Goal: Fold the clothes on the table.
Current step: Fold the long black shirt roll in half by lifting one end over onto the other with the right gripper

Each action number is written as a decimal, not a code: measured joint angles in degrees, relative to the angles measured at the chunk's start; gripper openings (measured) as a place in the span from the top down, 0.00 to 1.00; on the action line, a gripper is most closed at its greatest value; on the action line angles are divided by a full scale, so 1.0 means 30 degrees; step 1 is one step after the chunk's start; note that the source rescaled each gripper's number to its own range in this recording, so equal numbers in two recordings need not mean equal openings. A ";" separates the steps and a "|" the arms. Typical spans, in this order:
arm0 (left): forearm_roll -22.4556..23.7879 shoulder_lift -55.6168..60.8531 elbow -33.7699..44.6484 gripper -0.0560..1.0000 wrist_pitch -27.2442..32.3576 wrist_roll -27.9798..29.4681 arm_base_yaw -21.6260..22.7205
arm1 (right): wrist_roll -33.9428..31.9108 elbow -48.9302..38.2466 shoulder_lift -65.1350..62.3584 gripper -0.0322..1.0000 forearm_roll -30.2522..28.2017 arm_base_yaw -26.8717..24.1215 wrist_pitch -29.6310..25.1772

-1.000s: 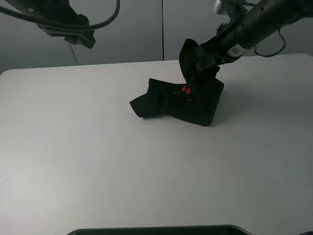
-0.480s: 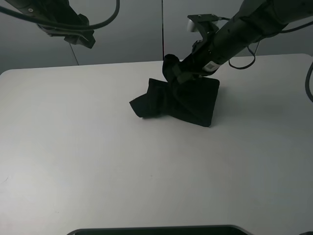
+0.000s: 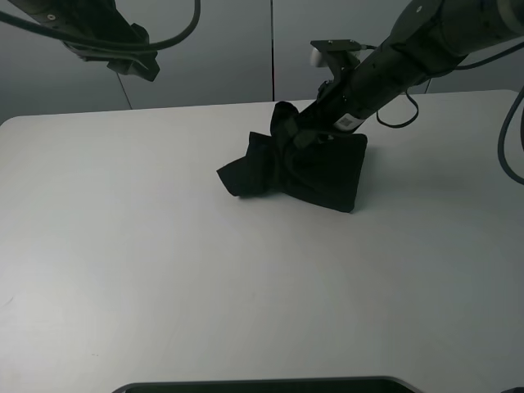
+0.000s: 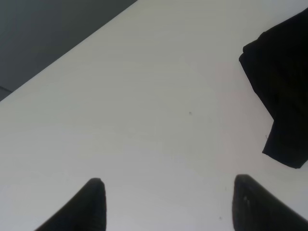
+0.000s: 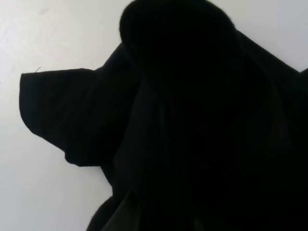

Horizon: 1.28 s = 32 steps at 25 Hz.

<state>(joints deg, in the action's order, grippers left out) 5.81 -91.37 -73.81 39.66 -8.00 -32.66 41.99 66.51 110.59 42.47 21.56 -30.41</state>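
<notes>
Right tool (image 3: 299,129), half buried, seems clamped on a raised fold of the black garment (image 3: 319,176); left tool (image 4: 168,204) stands apart, empty. Cloth is likely soft, limp and light: take corners.

Even, diffuse light, faint shadows, black cloth (image 5: 192,120) underexposed and featureless.

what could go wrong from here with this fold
1. The right gripper seems to hold a wad of the cloth rather than a clean edge, so the fold may land lumpy or skewed.
2. The left gripper hangs open above bare table, pinning nothing; a pull could drag the whole cloth along.
3. Cloth fills the right wrist view and hides the jaws, so a slip or snag on release would be hard to notice.
</notes>
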 joint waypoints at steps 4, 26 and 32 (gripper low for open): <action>0.0000 0.0000 0.0000 0.27 0.0000 -0.0032 0.0000 | 0.0715 0.0000 0.0000 0.84 0.0521 0.0096 0.0000; 0.0000 0.0000 0.0000 0.28 0.0000 -0.0032 0.0000 | 0.6073 0.0000 0.1152 0.08 0.4725 0.3014 0.0606; 0.0000 0.0000 0.0000 0.28 0.0000 -0.0032 0.0000 | 0.7528 0.0000 0.0403 0.08 0.5494 0.3014 0.0564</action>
<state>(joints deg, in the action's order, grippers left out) 5.81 -91.37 -73.81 39.66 -8.10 -32.66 64.57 66.51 111.80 58.95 30.60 -28.72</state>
